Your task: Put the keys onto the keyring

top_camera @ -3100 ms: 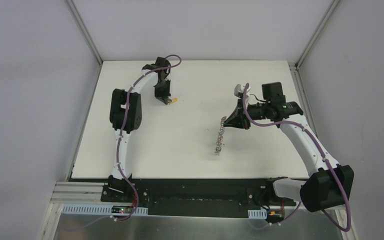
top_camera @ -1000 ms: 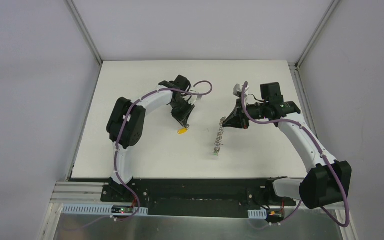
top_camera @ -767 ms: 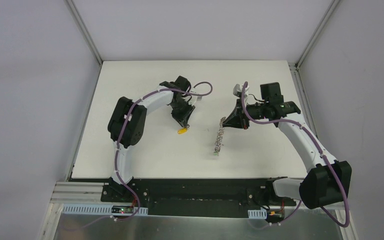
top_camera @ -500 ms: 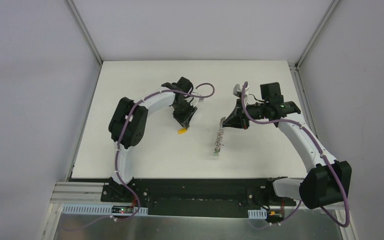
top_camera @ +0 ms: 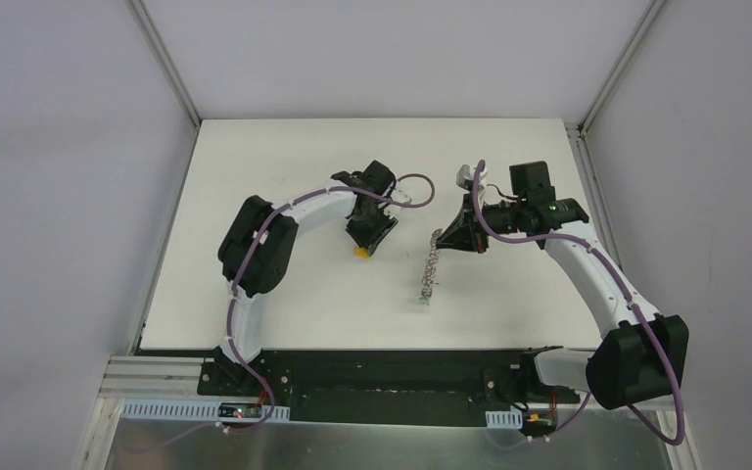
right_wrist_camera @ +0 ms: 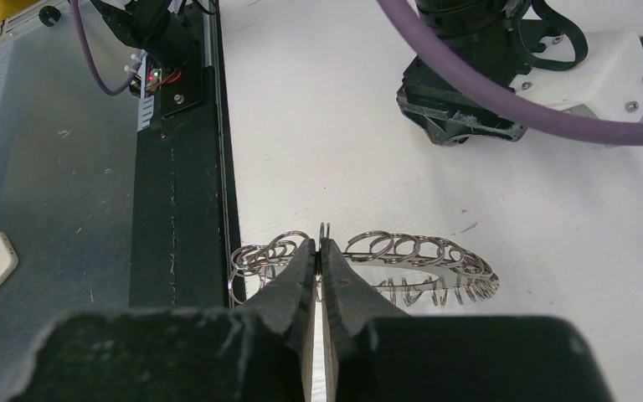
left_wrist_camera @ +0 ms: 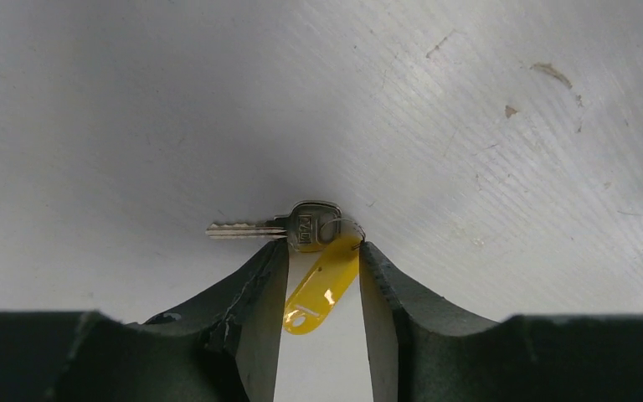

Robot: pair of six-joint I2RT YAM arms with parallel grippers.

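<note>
A silver key [left_wrist_camera: 301, 227] with a yellow tag [left_wrist_camera: 321, 286] lies flat on the white table [left_wrist_camera: 469, 126]. My left gripper [left_wrist_camera: 322, 248] is open just above it, one finger on each side of the tag. From above, the yellow key [top_camera: 360, 251] shows under the left gripper [top_camera: 368, 239]. The keyring [top_camera: 432, 264], a flat ring fringed with wire loops, stands on edge. My right gripper [right_wrist_camera: 321, 244] is shut on the keyring's [right_wrist_camera: 423, 254] rim. A green key [top_camera: 421, 303] sits at the ring's near end; whether it is attached cannot be told.
The left arm's wrist [right_wrist_camera: 469, 92] is close beyond the ring in the right wrist view. The black base rail [top_camera: 392, 377] runs along the table's near edge. Grey walls enclose the left, right and far sides.
The left arm swung right, toward the keyring, carrying the yellow key. Its jaws opened and the key now lies on the table. The right arm and keyring stayed still.
</note>
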